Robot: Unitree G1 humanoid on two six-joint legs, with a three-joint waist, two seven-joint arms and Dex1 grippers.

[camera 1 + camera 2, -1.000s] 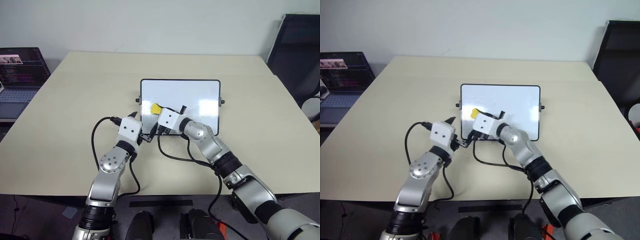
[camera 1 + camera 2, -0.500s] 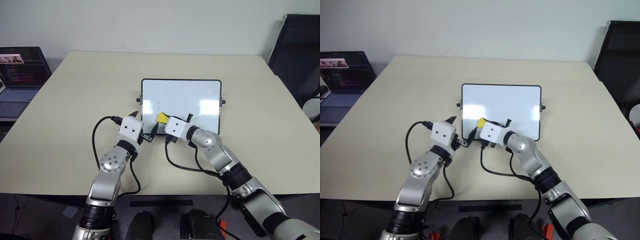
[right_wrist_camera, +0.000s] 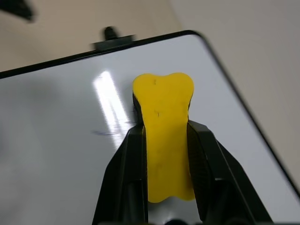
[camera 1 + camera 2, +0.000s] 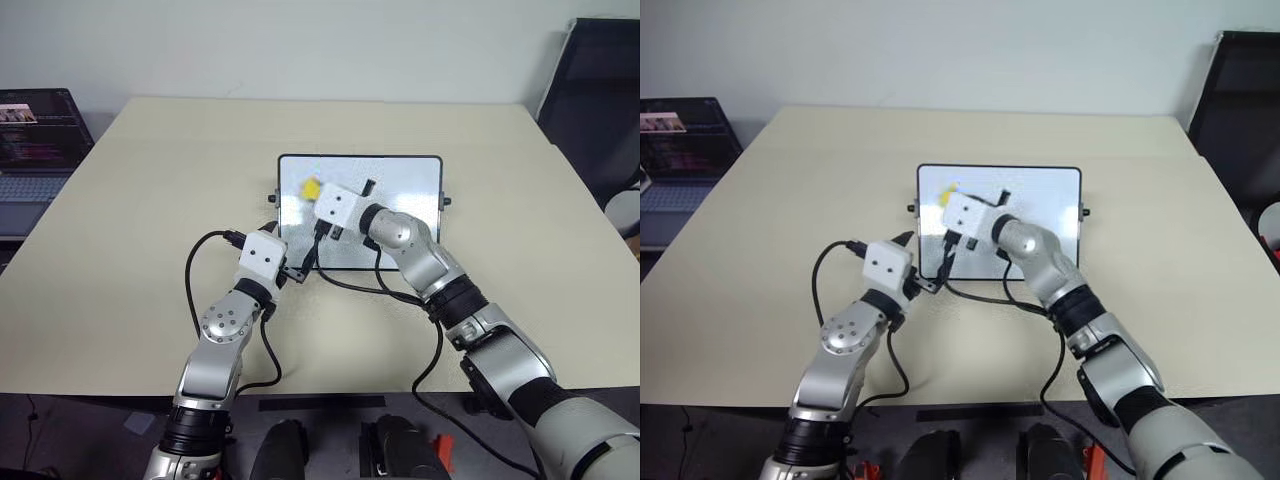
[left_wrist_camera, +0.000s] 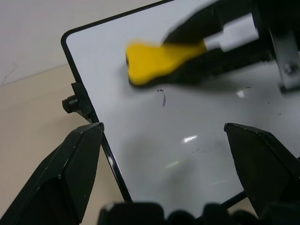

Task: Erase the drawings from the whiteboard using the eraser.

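Note:
The whiteboard (image 4: 400, 215) stands tilted up in the middle of the table, black-framed with a knob on each side. My right gripper (image 3: 165, 129) is shut on the yellow eraser (image 4: 311, 187), which is over the board's far left part. A small thin dark stroke of the drawings (image 5: 162, 97) sits on the white surface right beside the eraser, and a faint smear (image 3: 110, 132) shows close to it. My left gripper (image 4: 285, 250) stands open at the board's near left corner, one finger over the table and the other over the board.
An open laptop (image 4: 35, 140) sits beyond the table's left edge and a black chair (image 4: 600, 90) stands at the far right. Black cables (image 4: 350, 285) trail from the right wrist over the board's near edge. The beige table (image 4: 150, 180) spreads wide on all sides.
My right gripper carried the eraser from the board's near left part to its far left part. The left gripper stayed in place.

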